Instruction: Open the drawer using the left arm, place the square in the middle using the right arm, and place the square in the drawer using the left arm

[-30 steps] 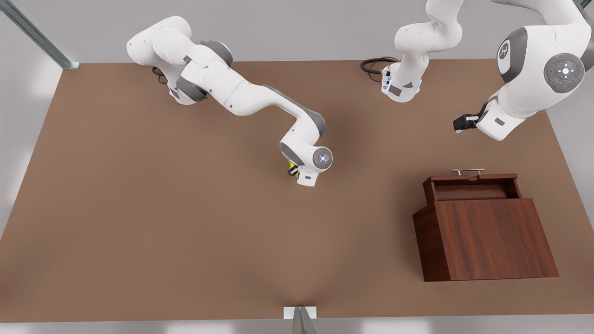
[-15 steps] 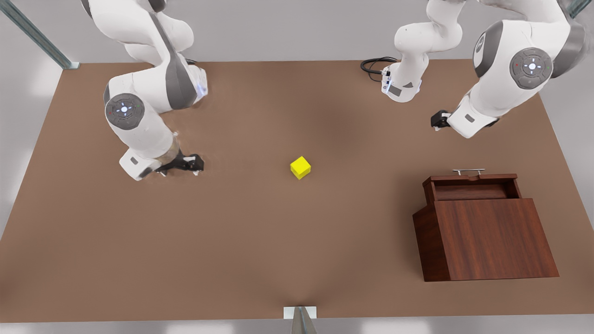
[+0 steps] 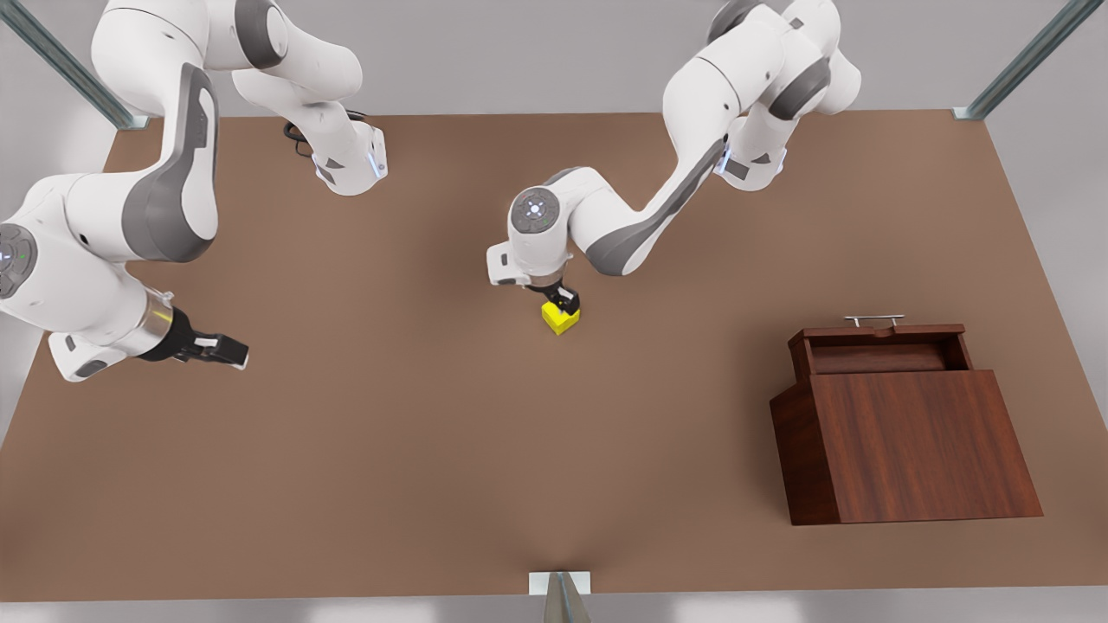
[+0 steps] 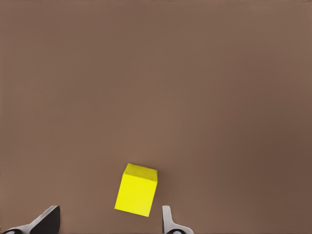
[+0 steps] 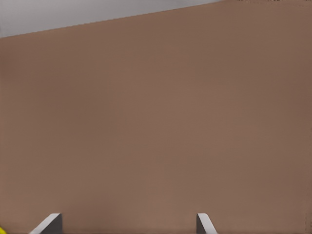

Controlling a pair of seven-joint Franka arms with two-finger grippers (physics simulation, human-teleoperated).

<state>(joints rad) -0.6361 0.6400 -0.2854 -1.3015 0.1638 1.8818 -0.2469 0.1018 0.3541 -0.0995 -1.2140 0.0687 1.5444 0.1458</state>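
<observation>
The yellow square (image 3: 561, 319) sits on the bare brown table (image 3: 433, 450) near its middle, well apart from the wooden box (image 3: 917, 446) at the front view's right. The drawer (image 3: 879, 346) at the box's top stands pulled out, its silver handle (image 3: 874, 319) facing the arm bases.

The left gripper (image 3: 564, 303) hangs right over the square, fingers spread; in the left wrist view the square (image 4: 137, 189) lies just ahead of the two fingertips (image 4: 168, 219), not between them (whether anything touches it, I cannot tell).

The right gripper (image 3: 227, 351) waits high over the table at the front view's left, far from the square, its fingers (image 5: 204, 223) apart and holding nothing.
</observation>
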